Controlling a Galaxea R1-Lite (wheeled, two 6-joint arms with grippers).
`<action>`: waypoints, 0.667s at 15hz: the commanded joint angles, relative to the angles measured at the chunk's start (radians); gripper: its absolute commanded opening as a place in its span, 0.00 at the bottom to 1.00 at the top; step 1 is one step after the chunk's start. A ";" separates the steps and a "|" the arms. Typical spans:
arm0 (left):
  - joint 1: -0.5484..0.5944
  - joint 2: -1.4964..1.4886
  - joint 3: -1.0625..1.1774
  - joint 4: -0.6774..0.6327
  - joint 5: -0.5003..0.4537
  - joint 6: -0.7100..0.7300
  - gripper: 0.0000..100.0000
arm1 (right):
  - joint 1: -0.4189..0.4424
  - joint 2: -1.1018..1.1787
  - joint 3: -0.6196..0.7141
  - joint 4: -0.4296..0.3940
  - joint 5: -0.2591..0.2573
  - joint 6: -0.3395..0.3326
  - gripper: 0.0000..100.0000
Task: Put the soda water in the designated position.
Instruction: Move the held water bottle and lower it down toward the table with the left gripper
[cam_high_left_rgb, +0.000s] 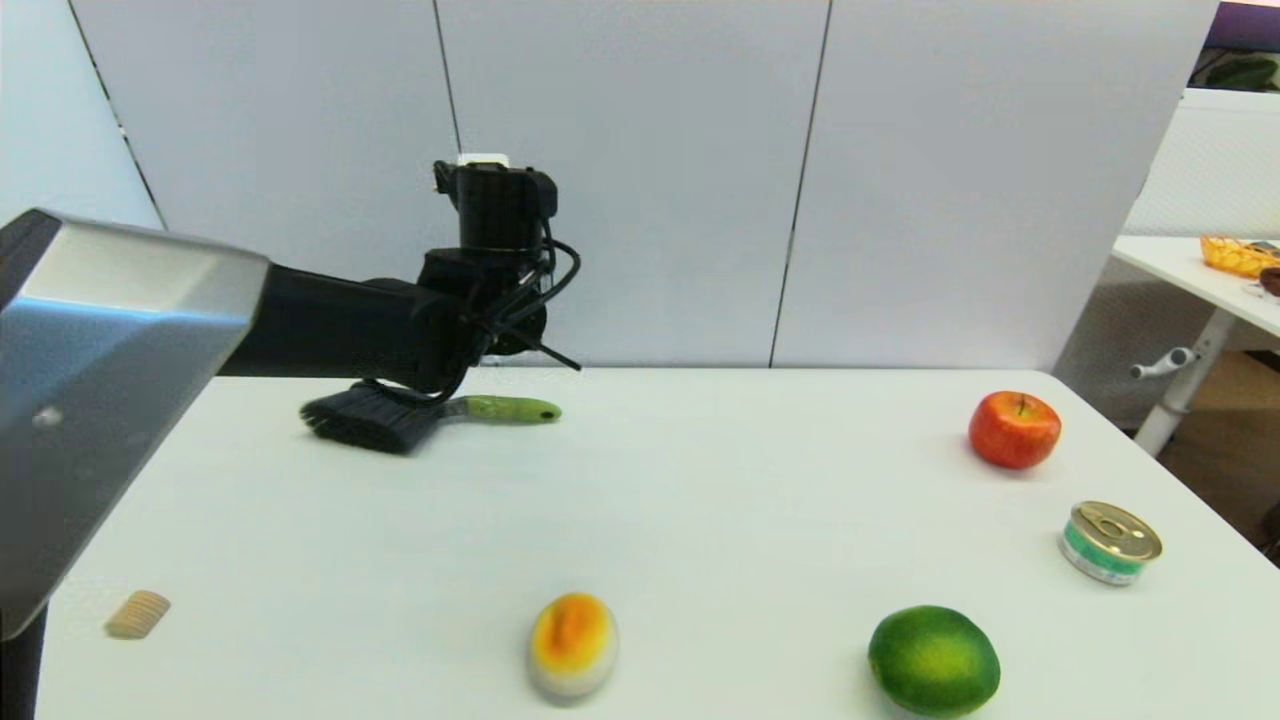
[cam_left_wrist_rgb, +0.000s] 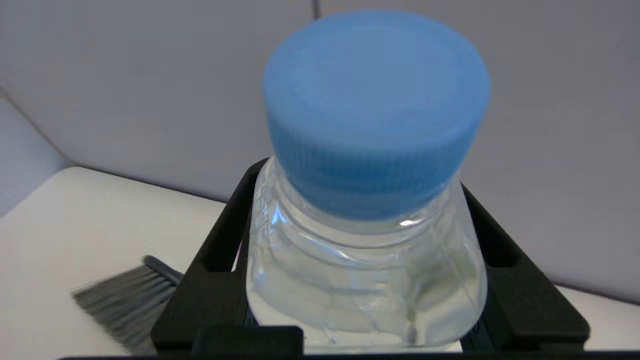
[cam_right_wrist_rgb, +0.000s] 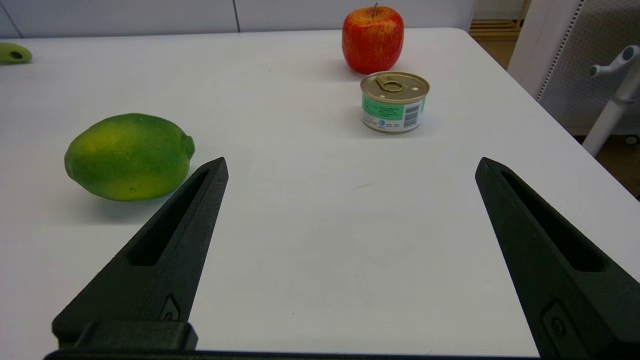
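The soda water (cam_left_wrist_rgb: 367, 280), a small clear bottle with a light blue cap (cam_left_wrist_rgb: 376, 105), fills the left wrist view. My left gripper (cam_left_wrist_rgb: 361, 176) is shut on it, one black finger (cam_left_wrist_rgb: 220, 260) on each side of its shoulder. It hangs over the table's far left part, above a black brush (cam_left_wrist_rgb: 125, 300). In the head view my left arm (cam_high_left_rgb: 480, 290) reaches over that brush (cam_high_left_rgb: 370, 418) and hides the bottle and the fingers. My right gripper (cam_right_wrist_rgb: 351, 162) stands open low over the table's near right part, with nothing between its fingers.
A red apple (cam_high_left_rgb: 1014, 429), a green-banded tin can (cam_high_left_rgb: 1109, 541) and a lime (cam_high_left_rgb: 934, 660) lie on the right. An orange-and-white egg-shaped thing (cam_high_left_rgb: 572, 642) lies at the front middle, a small tan piece (cam_high_left_rgb: 138, 613) at the front left. Grey wall panels stand behind the table (cam_high_left_rgb: 700, 480).
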 joint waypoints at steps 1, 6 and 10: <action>0.079 -0.067 0.032 -0.003 -0.007 0.046 0.00 | 0.000 0.000 0.000 0.000 0.000 0.000 1.00; 0.180 -0.105 0.060 -0.007 -0.036 0.055 0.00 | 0.000 0.000 0.000 0.000 0.000 0.000 1.00; 0.273 -0.122 0.084 -0.007 -0.044 0.058 0.00 | 0.000 0.000 0.000 0.000 0.000 0.000 1.00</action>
